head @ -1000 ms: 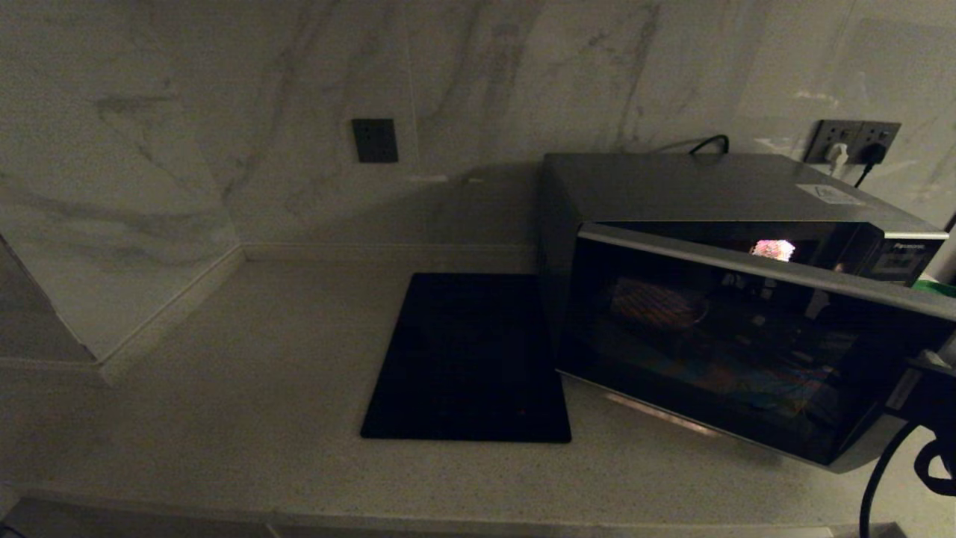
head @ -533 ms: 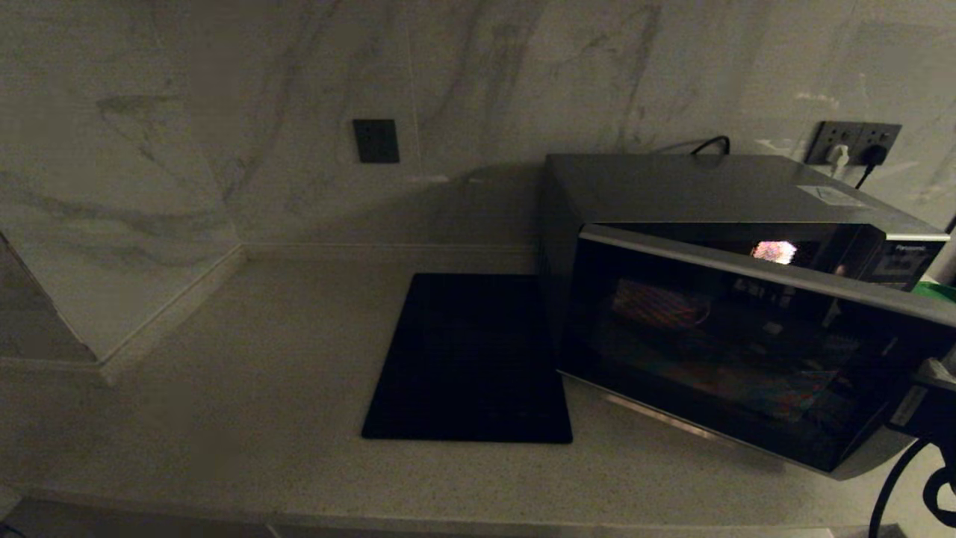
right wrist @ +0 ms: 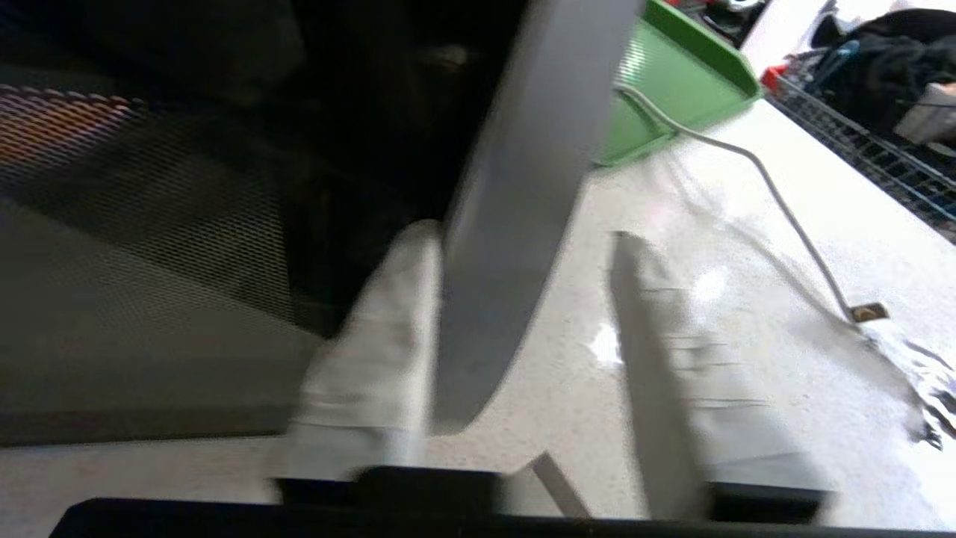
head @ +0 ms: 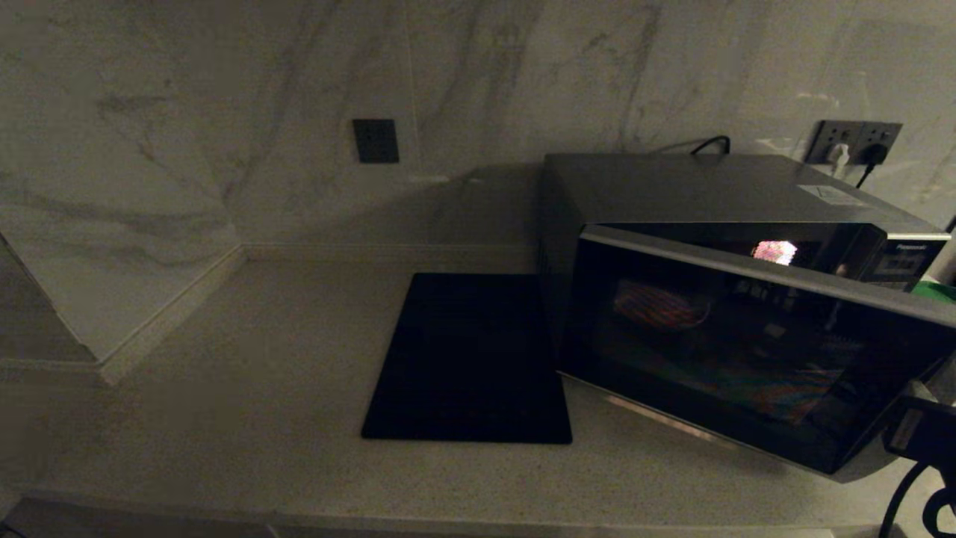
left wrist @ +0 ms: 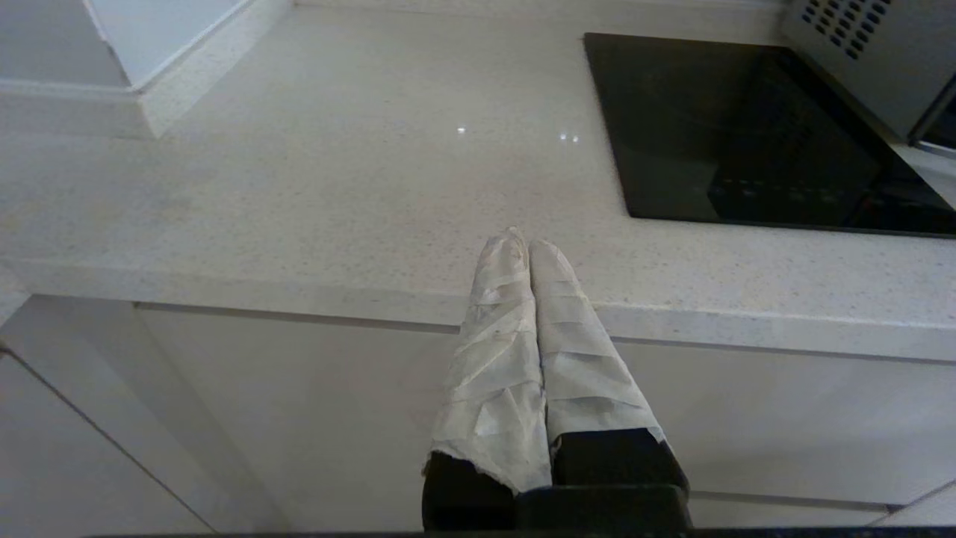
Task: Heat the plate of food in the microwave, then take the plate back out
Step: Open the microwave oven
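The microwave [head: 709, 187] stands at the back right of the counter, its dark glass door [head: 732, 344] swung partly out toward me. My right gripper [right wrist: 523, 235] is open and straddles the door's silver free edge [right wrist: 515, 149]; one finger [right wrist: 388, 314] is on the glass side, the other [right wrist: 657, 336] outside. In the head view its dark body [head: 922, 437] shows at the door's far right end. The plate of food shows dimly through the glass as an orange-striped oval. My left gripper [left wrist: 529, 243] is shut and empty, parked by the counter's front edge.
A flat black glass cooktop lies left of the microwave. A green tray [right wrist: 672, 82] sits behind the door's free edge, and a white cable [right wrist: 777, 194] trails over the counter. Wall sockets [head: 855, 142] are behind the microwave. Bare counter spreads to the left.
The door's free edge has swung a little further out toward the front. My right gripper moved with it, lower and nearer in the head view. The left arm stayed still.
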Tool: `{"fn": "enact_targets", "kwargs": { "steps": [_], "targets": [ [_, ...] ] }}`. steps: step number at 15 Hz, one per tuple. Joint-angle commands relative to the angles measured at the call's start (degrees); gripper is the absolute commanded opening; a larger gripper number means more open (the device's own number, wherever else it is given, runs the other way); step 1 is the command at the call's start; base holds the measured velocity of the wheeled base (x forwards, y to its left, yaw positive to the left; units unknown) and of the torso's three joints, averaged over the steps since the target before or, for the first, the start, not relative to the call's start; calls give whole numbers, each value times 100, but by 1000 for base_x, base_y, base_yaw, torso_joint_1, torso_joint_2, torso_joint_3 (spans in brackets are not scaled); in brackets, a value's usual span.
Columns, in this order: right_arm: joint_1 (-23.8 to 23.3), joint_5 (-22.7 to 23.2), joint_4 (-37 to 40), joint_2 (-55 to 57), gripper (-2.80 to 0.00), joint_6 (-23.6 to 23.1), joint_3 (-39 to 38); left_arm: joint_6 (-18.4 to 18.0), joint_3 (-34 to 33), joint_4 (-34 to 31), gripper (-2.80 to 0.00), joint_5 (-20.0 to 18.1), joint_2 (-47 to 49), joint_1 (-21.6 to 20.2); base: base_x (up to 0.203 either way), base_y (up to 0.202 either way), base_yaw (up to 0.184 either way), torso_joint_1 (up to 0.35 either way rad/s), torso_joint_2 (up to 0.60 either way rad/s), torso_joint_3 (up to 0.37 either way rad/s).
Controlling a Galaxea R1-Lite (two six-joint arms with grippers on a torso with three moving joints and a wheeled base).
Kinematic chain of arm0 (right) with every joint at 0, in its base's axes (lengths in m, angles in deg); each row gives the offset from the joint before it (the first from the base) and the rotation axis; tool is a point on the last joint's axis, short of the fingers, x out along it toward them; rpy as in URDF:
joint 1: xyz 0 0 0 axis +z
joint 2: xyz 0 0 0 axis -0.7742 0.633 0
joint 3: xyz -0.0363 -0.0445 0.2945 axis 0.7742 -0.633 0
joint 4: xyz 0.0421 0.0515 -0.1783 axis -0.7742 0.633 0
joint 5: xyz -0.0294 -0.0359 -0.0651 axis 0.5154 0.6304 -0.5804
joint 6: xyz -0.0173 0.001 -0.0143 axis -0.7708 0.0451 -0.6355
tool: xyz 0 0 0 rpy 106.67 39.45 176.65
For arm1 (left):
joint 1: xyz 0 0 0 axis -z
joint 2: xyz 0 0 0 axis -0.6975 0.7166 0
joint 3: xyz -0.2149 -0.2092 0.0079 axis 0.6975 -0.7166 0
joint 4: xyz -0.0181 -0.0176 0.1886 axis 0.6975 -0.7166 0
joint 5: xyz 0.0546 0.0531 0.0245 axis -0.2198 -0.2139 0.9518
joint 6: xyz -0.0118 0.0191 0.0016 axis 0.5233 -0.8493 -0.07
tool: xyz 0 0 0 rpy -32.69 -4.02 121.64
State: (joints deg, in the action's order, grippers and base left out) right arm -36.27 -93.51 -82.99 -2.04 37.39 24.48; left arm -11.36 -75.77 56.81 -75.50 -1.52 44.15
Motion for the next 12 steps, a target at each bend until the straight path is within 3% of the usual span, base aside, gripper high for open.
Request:
{"fn": "enact_targets", "kwargs": {
  "steps": [1, 7, 12],
  "targets": [
    [13, -30, -80, 42, 0, 13, -34, 4, 0, 2, -280, 3, 7, -1, 0, 0, 0, 0, 0, 0],
    [52, 11, -89, -166, 0, 13, -264, 4, 0, 2, -280, 3, 7, -1, 0, 0, 0, 0, 0, 0],
    [590, 32, -63, -619, 0, -27, -399, 4, 0, 2, -280, 3, 0, -1, 0, 0, 0, 0, 0, 0]
  ]
}}
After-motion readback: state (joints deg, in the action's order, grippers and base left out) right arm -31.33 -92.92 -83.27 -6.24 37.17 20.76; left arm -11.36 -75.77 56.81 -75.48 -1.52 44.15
